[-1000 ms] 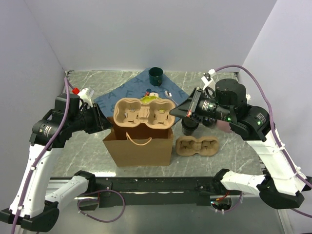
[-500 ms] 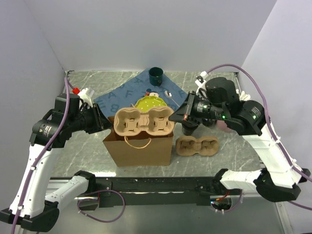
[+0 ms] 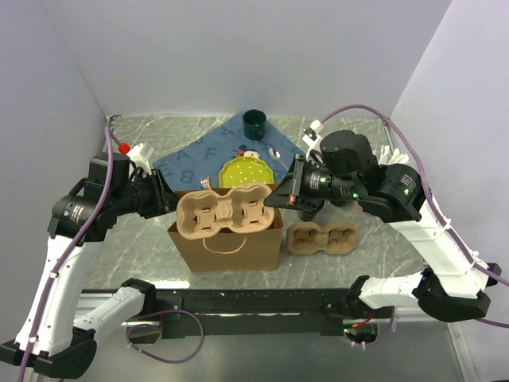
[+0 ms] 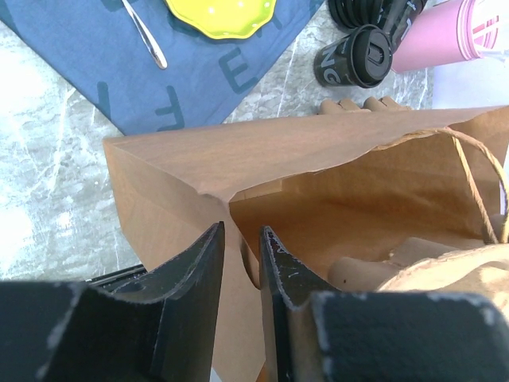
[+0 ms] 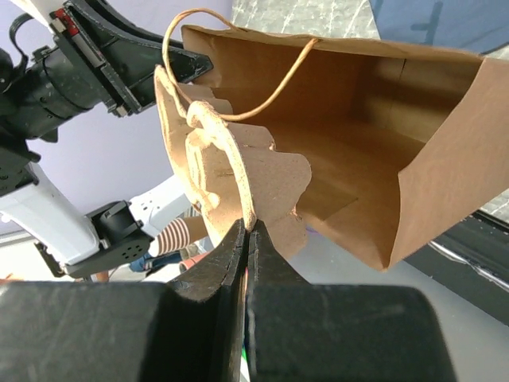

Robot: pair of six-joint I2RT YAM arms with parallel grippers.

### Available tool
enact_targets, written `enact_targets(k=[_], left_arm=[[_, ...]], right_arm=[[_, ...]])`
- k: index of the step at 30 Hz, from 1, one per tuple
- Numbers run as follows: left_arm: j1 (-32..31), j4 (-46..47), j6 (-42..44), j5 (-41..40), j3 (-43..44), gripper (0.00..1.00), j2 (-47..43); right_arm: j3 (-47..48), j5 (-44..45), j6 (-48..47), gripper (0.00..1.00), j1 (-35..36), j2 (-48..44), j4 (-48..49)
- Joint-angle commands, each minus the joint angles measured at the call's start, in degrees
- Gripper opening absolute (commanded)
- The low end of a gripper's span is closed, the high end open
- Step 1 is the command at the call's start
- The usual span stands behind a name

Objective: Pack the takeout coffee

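Two black lidded takeout coffee cups (image 4: 356,64) with white lettering stand on the table beyond the brown paper bag (image 3: 231,243); in the top view they are mostly hidden under my right arm (image 3: 308,210). My right gripper (image 3: 273,199) is shut on the rim of a two-cup brown pulp carrier (image 3: 222,212), holding it empty over the bag's open top; the wrist view shows the pinch (image 5: 248,228) on the carrier (image 5: 211,155). My left gripper (image 4: 241,232) is partly open around the bag's left wall (image 4: 199,171), holding it open.
A second, two-cup pulp carrier (image 3: 321,237) lies right of the bag. Behind are a blue cloth (image 3: 191,159) with a yellow plate (image 3: 244,171), a spoon (image 4: 145,32), a dark green mug (image 3: 255,122) and a pink cup (image 4: 445,40).
My right gripper has carried the pulp carrier forward and left, from behind the bag to over its opening, uncovering the yellow plate. The left arm has stayed put.
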Motion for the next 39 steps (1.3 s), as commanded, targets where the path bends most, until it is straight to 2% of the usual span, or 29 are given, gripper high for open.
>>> enact_targets(k=[1,7,14,23,28,34,39], left_arm=[[0.0,-0.5,0.1,0.4,0.6,0.3,-0.4],[0.0,-0.7,0.2,0.5,0.4,0.3,-0.4],[0.0,-0.6,0.3,0.9,0.3,0.31,-0.7],[0.0,-0.6,0.3,1.1,-0.4,0.31,-0.9],[0.0,-0.6,0.3,1.1,-0.4,0.31,-0.9],[0.0,-0.6,0.3,0.9,-0.2,0.31,-0.8],[0.0,-0.6,0.5,0.8,0.0,0.31,-0.9]], right_arm=[[3.0,1.4,-0.6,0.0,0.6,-1.2,-1.0],[0.8,1.1,0.4,0.0,1.8,-2.0,-1.0],[3.2,9.6,6.6,0.0,2.0,-0.3,-9.0],[1.8,11.6,10.2,0.0,2.0,-0.2,-6.4],[5.4,14.3,9.3,0.0,2.0,0.8,-7.0],[6.3,14.2,9.0,0.0,1.8,0.6,-4.1],[7.7,13.1,7.8,0.0,1.7,2.7,-6.0]])
